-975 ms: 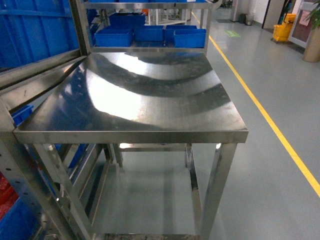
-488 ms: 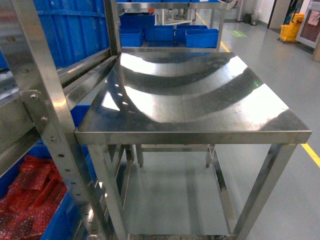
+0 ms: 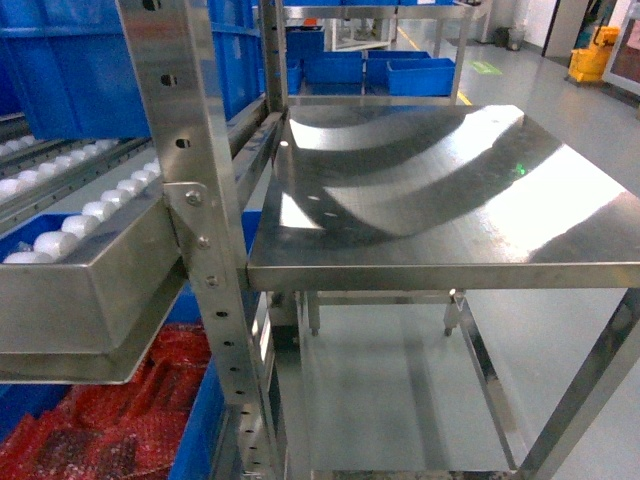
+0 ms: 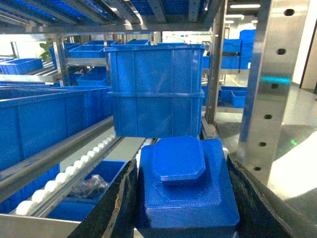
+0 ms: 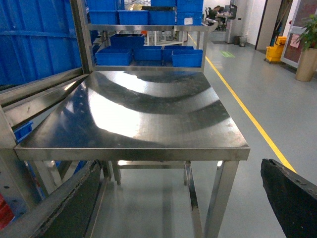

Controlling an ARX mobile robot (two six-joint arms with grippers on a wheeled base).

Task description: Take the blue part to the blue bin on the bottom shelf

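**Blue part held in left gripper, bin not yet reached**

Left gripper: jaws closed on the blue part, one black pad on each long side, seen from the left wrist. The part is a stepped block with a raised octagonal top; looks like rigid printed plastic, probably light. The ribbed surface should give the pads decent friction. Flat side walls are the right place to hold; the top step is too shallow.

Right gripper: jaws spread wide, nothing between them, facing the steel table.

Head view shows the roller rack at left, with red bagged stock in a blue bin low down. Whether that's the target bin, I can't tell.
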